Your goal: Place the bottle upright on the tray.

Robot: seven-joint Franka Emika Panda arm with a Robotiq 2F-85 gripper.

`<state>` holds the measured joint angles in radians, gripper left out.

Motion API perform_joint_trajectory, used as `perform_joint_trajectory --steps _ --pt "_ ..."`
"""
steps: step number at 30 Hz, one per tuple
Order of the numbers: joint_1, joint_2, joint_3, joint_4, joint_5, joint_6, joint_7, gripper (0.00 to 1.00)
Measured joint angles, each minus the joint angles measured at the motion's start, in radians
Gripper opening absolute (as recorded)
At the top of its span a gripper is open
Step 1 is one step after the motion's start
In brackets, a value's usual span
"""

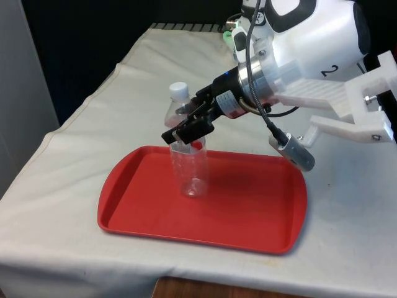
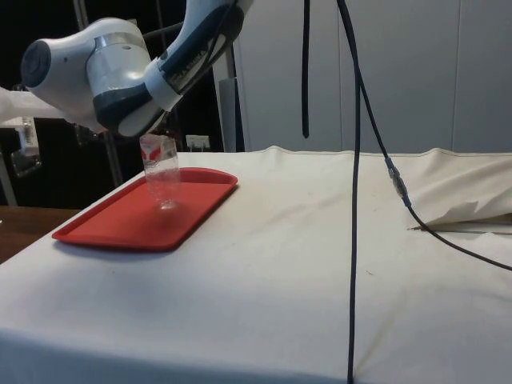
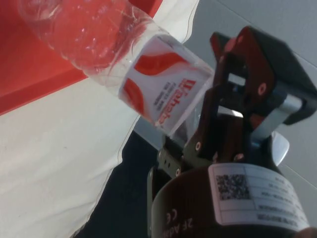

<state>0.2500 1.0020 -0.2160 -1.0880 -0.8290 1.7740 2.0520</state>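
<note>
A clear plastic bottle [image 1: 189, 167] with a white cap and a red-and-white label stands on the red tray [image 1: 248, 211], near its middle. It leans slightly, with the cap towards the front view's left. My gripper [image 1: 186, 131] reaches in from the front view's right and is open around the bottle at label height. The bottle's base touches or is just off the tray floor; I cannot tell which. In the side view the bottle [image 2: 164, 172] stands on the tray [image 2: 120, 228] under the arm. The wrist view has the label [image 3: 163, 89] pressed against a black finger [image 3: 218, 124].
The tray lies near the table's front edge in the front view, with white cloth [image 1: 124, 105] all around it. A black cable [image 2: 354, 200] hangs down in the side view and trails over the cloth. A grey cable plug [image 1: 293, 153] dangles below the arm, over the tray's far right corner.
</note>
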Motion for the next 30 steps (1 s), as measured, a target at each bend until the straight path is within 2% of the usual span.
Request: perform_joint_trajectory --steps 1,2,3,4,14,30 --pt "0.000 0.000 0.000 0.000 0.000 0.000 0.000 0.90" --pt "0.000 0.000 0.000 0.000 0.000 0.000 0.000 0.90" --pt "0.000 0.000 0.000 0.000 0.000 0.000 0.000 0.99" --pt "0.000 0.000 0.000 0.000 0.000 0.000 0.000 1.00" --pt "0.001 0.000 0.000 0.003 -0.001 -0.008 0.000 1.00" --pt "0.015 -0.006 0.002 0.066 -0.024 -0.102 -0.011 1.00"
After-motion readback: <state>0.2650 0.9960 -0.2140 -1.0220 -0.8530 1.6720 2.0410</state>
